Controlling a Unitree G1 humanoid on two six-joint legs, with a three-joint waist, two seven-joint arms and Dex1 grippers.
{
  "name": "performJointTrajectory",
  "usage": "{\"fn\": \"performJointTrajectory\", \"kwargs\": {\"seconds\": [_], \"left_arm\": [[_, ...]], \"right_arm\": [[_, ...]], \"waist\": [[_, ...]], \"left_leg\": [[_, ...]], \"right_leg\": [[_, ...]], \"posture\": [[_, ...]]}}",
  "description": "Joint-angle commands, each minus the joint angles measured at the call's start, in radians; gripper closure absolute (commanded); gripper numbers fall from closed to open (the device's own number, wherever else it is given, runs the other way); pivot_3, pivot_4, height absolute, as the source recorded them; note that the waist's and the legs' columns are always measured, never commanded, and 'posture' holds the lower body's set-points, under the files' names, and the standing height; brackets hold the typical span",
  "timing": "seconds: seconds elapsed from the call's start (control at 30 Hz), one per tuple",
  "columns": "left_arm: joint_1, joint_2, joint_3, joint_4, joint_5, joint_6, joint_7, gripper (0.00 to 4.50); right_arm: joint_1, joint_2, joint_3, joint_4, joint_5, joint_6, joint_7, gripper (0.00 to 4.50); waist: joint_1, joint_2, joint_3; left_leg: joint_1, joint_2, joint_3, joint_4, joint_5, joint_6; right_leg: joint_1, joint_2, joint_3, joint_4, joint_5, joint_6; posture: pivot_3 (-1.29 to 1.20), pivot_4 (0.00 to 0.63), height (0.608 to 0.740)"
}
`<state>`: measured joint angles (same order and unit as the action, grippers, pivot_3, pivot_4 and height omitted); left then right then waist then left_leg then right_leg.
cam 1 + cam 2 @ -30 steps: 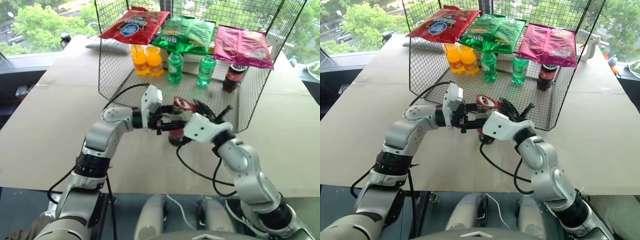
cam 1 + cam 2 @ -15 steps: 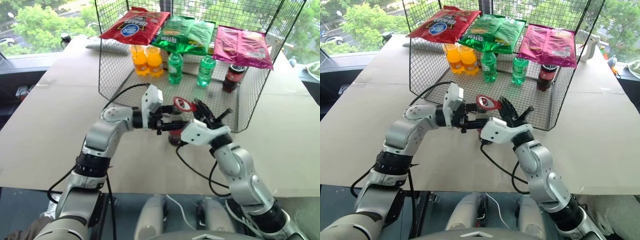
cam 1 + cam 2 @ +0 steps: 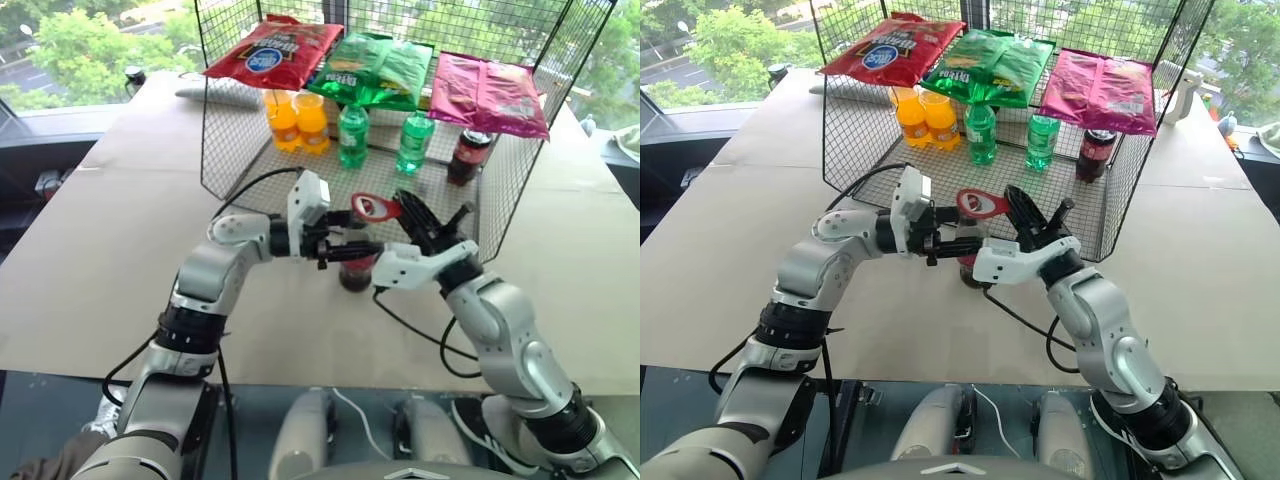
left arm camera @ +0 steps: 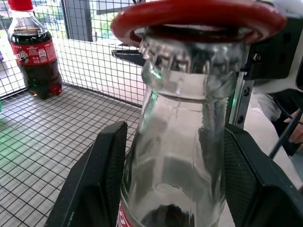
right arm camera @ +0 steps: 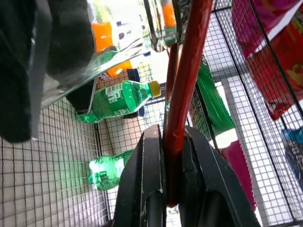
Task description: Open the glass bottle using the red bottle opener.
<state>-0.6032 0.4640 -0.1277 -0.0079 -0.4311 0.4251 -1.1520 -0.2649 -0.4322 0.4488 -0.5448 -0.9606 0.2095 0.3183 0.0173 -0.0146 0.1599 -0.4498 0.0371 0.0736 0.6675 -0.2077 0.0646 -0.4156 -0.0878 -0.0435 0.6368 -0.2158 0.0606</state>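
Wire-mesh backdrop, glass bottle [image 4: 180, 156], red bottle opener [image 4: 199, 19] ringing cap

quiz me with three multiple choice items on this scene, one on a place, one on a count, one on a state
1. Where is the ring of the red bottle opener?
A. flat on the table
B. over the cap of the glass bottle
C. inside the wire basket

2. How many green bottles stand in the wire basket?
A. two
B. four
C. none

3. What is the right tool doing?
A. hanging open
B. shut on the opener's handle
C. gripping a chip bag

Answers: 1 B, the ring sits around the crimped cap. 2 A, two stand behind the arms. 3 B, its fingers pinch the red handle.
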Motion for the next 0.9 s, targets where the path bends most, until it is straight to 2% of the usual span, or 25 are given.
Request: {"fn": "performJointTrajectory", "kwargs": {"seconds": [0.03,0.23,0.43,0.9], "left_arm": [[-0.034,-0.011,0.022,-0.007,-0.010,-0.030,0.011,2.29],[-0.032,-0.015,0.022,0.000,-0.003,-0.041,0.007,2.29],[-0.031,-0.017,0.020,0.006,-0.001,-0.050,0.009,2.29],[-0.012,0.001,0.030,-0.020,-0.013,-0.048,0.015,2.29]], "right_arm": [[0.025,-0.072,0.006,0.037,-0.029,-0.052,0.114,4.50],[-0.031,-0.182,-0.070,0.057,0.023,-0.147,0.172,4.50],[-0.083,-0.234,-0.116,0.083,0.077,-0.211,0.204,4.50],[-0.125,-0.109,-0.146,0.052,0.156,-0.177,0.229,4.50]], "waist": [[0.001,0.000,0.000],[-0.004,0.000,0.000],[-0.010,0.000,0.000],[-0.012,0.000,0.000]], "left_leg": [[0.000,0.000,0.000,0.000,0.000,0.000],[0.001,0.000,0.000,0.000,0.000,0.000],[0.001,0.001,0.001,-0.001,0.000,0.001],[0.001,0.001,0.001,0.000,0.000,0.001]], "right_leg": [[0.000,0.000,0.000,0.000,0.000,0.000],[0.001,0.000,0.000,-0.001,0.000,0.000],[0.001,0.001,0.000,0.000,0.000,0.000],[0.001,0.001,0.000,0.000,0.000,0.000]], "posture": [[0.00,0.150,0.740],[0.00,0.150,0.740],[0.00,0.150,0.740],[0.00,0.150,0.740]]}}
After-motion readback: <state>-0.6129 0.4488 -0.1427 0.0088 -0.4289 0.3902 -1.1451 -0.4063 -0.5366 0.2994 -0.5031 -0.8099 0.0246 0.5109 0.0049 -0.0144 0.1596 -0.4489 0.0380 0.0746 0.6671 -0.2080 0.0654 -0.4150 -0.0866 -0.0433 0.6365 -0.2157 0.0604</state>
